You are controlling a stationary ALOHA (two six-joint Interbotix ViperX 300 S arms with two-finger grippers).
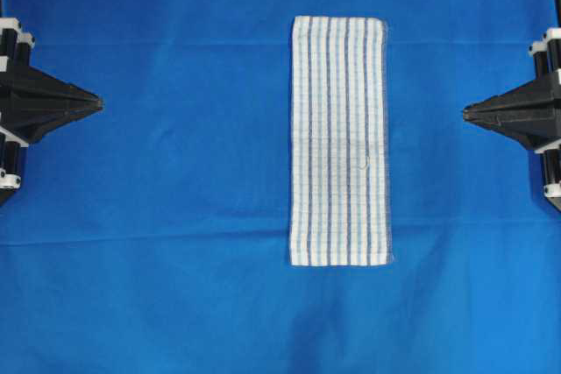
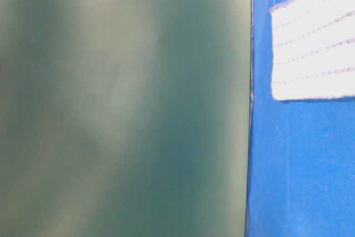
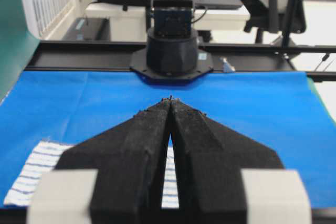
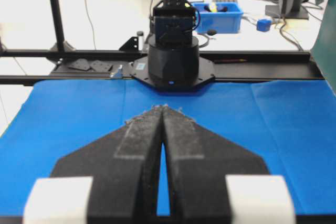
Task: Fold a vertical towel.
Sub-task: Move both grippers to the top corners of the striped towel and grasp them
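- No readable writing shows in any view.
- The towel [image 1: 339,140] lies flat, lengthwise, mid-counter on the blue sheet [image 1: 175,172], slightly toward the right edge.
- All but the overhead view show a green wall [image 2: 122,104].
- Left end effector [image 1: 98,103] and right end effector [image 1: 466,112] are closed, empty, well apart from the towel.

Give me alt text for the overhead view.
A narrow striped towel lies flat and lengthwise on a blue sheet. The left gripper and right gripper point at it from either side, fingers closed, touching nothing.
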